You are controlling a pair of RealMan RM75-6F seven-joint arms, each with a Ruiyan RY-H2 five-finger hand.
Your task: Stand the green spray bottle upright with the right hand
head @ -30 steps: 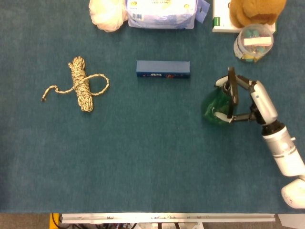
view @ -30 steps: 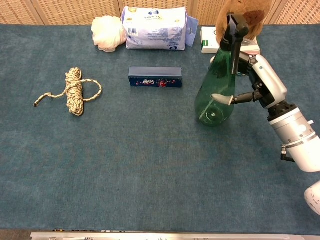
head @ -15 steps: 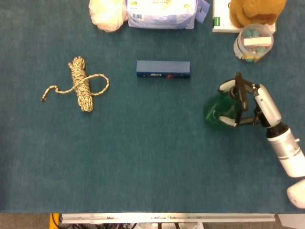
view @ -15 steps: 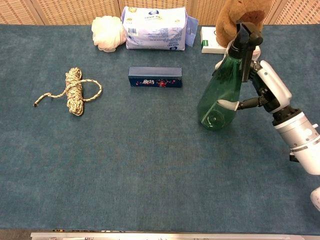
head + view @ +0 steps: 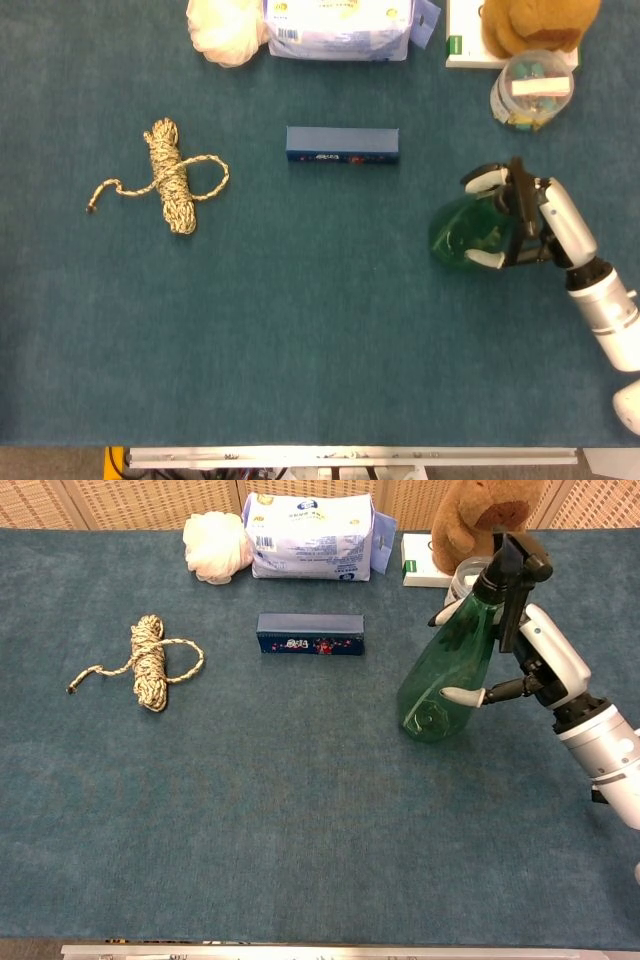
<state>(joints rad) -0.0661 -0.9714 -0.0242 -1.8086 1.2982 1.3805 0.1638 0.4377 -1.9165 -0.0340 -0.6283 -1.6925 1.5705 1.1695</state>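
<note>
Blue carpet-like cloth (image 5: 300,810) covers the table, with woven panels along the far edge in the chest view and a metal rail at the near edge. On the right side stands the bottle (image 5: 448,675), green and see-through, its base on the cloth and its long axis nearly vertical but leaning a little to the right, so the black spray head (image 5: 512,562) sits right of the base. From the head view I look almost straight down on it, and the bottle (image 5: 468,230) shows as a rounded green blob. My right hand (image 5: 535,655) is clamped on it from the right: one finger (image 5: 462,694) wraps the near side of the body, another shows at the far side by the neck, and the palm lies against the upper part beneath the spray head. In the head view the hand (image 5: 530,215) shows the same hold. My left hand is out of sight in both views. Left of centre lies a rope bundle (image 5: 147,663), and a dark blue box (image 5: 310,634) lies mid-table. Along the far edge sit a white puff (image 5: 217,546), a tissue pack (image 5: 310,535), a brown plush toy (image 5: 485,520) and a tub (image 5: 533,88).
</note>
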